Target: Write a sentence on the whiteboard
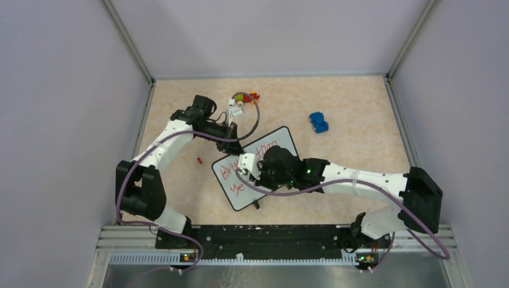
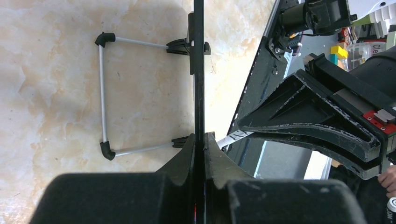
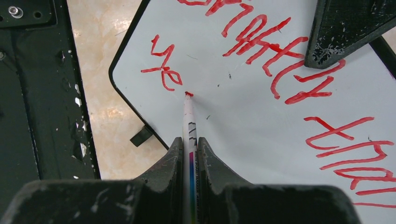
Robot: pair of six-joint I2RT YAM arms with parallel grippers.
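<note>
The whiteboard stands tilted at the table's middle, with the sentence in red script reading "Brighter than" and below it "ye". My left gripper is shut on the board's far edge. In the left wrist view the board is a thin dark strip between the jaws. My right gripper is shut on a thin white marker. The marker's red tip touches the board just right of "ye".
A blue toy car sits right of the board. A small red cap lies to its left. Coloured blocks lie at the back. The board's wire stand rests on the table. Walls enclose three sides.
</note>
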